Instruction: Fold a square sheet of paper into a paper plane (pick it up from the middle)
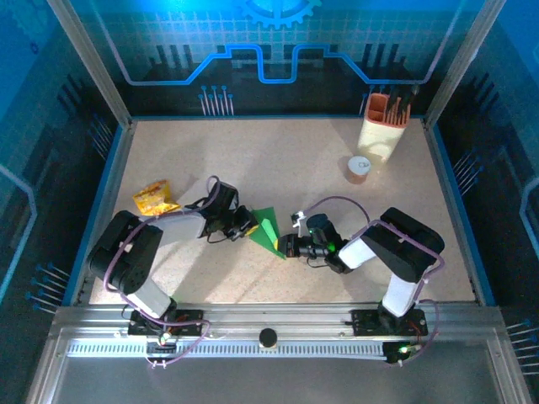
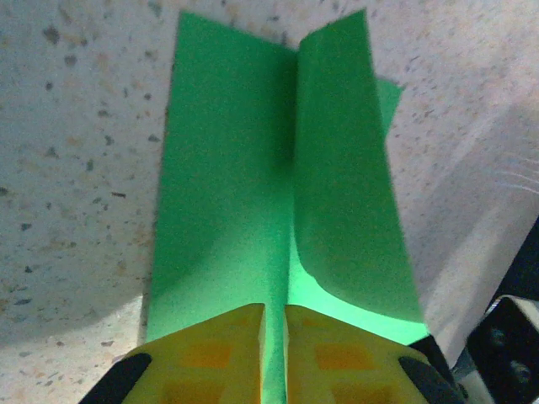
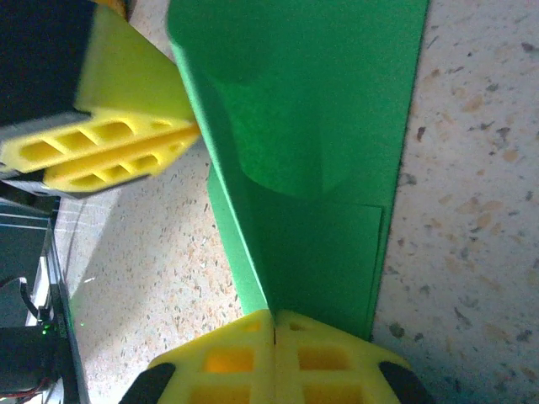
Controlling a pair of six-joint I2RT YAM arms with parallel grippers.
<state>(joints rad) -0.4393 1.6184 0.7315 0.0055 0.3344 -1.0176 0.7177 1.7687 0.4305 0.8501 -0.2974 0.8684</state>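
The square sheet of paper (image 1: 268, 229) is bright green, folded lengthwise with flaps standing up, and held on the table by my right gripper. My left gripper (image 1: 250, 224) is closing over its left end. In the left wrist view the yellow jaws (image 2: 274, 337) stand almost together with the paper below them. My right gripper (image 1: 285, 247) is shut on the opposite end. In the right wrist view its fingers (image 3: 275, 324) meet on the crease of the paper (image 3: 320, 126). The left gripper's fingertips (image 3: 109, 151) are over the paper's near end.
A crinkled yellow-orange snack packet (image 1: 154, 199) lies left of the left arm. A cream holder with orange tools (image 1: 383, 122) stands at the back right, with a small brown cup (image 1: 359, 168) in front of it. Metal rails border the table.
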